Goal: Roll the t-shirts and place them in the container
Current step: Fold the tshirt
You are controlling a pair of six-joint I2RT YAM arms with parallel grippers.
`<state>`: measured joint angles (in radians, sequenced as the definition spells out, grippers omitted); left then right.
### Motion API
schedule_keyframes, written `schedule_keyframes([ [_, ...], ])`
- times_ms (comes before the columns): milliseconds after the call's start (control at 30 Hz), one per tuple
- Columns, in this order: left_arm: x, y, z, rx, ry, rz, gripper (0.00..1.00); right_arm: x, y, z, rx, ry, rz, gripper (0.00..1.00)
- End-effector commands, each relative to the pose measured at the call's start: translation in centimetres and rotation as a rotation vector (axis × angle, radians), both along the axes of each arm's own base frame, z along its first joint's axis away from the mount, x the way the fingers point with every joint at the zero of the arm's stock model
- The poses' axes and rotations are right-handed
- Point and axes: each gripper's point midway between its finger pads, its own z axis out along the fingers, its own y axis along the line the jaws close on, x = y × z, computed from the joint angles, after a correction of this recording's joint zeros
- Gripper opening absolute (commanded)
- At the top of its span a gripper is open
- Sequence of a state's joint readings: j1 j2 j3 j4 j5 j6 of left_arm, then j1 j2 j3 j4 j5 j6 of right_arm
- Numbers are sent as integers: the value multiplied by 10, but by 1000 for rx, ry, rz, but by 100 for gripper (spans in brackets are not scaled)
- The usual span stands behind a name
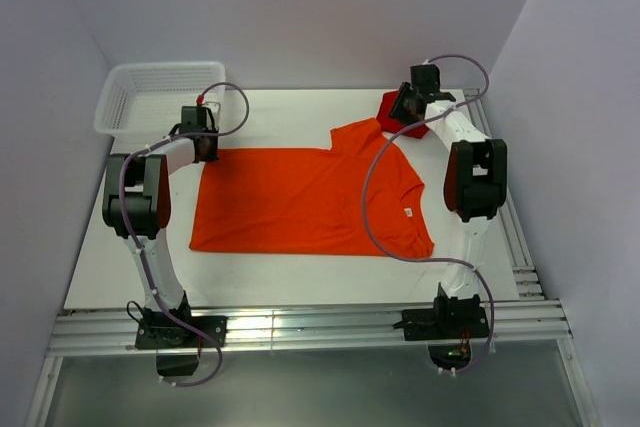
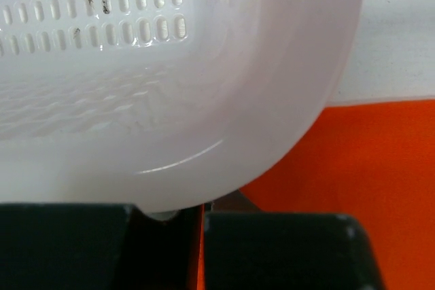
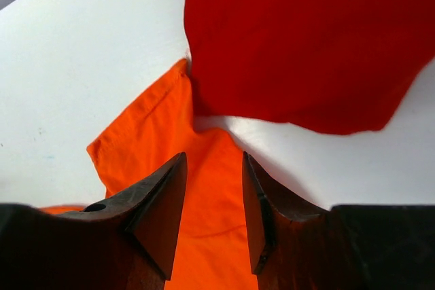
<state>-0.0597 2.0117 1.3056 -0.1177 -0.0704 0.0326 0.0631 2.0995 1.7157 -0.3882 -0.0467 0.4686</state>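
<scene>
We saw soft matt cloth in the orange t-shirt point(image 1: 300, 202) and the red t-shirt point(image 3: 306, 39), glossy perforated white plastic in the basket point(image 2: 170, 120), a smooth matt table point(image 1: 280, 277).

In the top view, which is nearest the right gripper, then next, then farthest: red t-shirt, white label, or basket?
1. red t-shirt, under the right gripper, far right.
2. white label, on the orange t-shirt.
3. basket, far left corner.

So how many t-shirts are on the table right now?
2. The orange t-shirt lies spread flat mid-table; the red t-shirt sits bunched at the far right, partly under the right gripper.
</scene>
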Motion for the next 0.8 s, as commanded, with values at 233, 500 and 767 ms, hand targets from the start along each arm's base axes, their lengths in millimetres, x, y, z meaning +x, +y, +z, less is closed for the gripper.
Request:
schedule_keyframes([
  [233, 8, -7, 25, -23, -71, -50, 0, 19, 29, -16, 28, 30, 90, 48],
  [500, 7, -8, 23, -26, -68, -62, 0, 23, 45, -27, 37, 49, 111, 49],
  [767, 8, -5, 20, -16, -66, -39, 27, 23, 50, -36, 43, 63, 118, 46],
])
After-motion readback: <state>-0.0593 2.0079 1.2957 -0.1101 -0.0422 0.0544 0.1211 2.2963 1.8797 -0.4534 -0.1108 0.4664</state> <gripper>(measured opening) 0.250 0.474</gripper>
